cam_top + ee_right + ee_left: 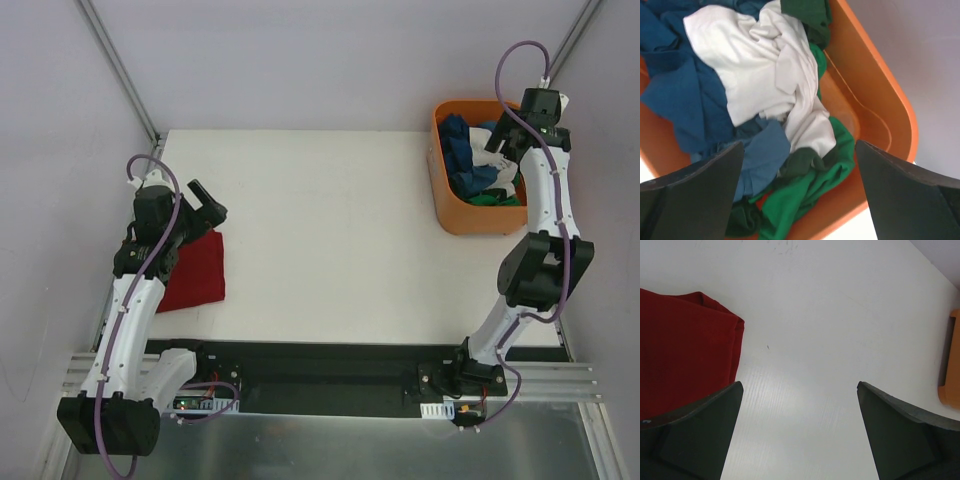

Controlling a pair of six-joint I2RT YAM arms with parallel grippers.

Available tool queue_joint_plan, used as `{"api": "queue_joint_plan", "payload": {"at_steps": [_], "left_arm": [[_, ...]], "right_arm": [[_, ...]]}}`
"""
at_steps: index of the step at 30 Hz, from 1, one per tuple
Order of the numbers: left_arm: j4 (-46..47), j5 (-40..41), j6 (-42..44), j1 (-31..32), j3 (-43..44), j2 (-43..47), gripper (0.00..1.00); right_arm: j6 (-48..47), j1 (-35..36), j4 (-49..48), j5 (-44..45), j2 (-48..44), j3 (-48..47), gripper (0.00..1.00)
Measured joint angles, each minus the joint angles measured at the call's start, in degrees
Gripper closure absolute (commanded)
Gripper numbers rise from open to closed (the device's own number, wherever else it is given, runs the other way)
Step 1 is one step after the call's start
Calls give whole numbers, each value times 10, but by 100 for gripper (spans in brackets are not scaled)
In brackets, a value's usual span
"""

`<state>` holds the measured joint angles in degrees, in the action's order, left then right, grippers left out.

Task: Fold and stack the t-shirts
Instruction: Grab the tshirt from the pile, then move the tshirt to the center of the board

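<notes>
A folded dark red t-shirt (pixel 195 272) lies at the table's left edge; it also shows in the left wrist view (pixel 682 347). My left gripper (pixel 205 205) hovers open and empty just beyond its far corner; in the left wrist view (pixel 799 400) only bare table lies between the jaws. The orange tub (pixel 462 218) at the far right holds crumpled shirts: white with dark green (pixel 767 75), blue (pixel 682 90) and green (pixel 805 192). My right gripper (pixel 799 165) hangs open above the heap, holding nothing; the top view shows it (pixel 520 135) over the tub.
The white table (pixel 330 230) stretches between the red shirt and the tub. Grey walls close in on the left, back and right. The arm bases and a metal rail (pixel 330 380) run along the near edge.
</notes>
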<state>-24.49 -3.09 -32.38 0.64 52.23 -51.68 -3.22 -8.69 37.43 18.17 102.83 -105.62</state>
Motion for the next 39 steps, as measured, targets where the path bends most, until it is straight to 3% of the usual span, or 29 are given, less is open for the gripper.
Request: {"api": "queue_joint_plan", "payload": {"at_steps": [14,20,30,39], "left_arm": [[15,-9,15,0,0,-34,1],[15,2,19,0,0,-34,1],[15,6,19,0,0,-22,1],[16,6,19,0,0,14,1]], "right_arm": [[54,-50,-26,-95,127,-44,44],[91,-68,-60,-146,150,-44,99],[112,-76,-87,-212,129,-43,99],[80,-75,-156,-193,-44,-50,99]]}}
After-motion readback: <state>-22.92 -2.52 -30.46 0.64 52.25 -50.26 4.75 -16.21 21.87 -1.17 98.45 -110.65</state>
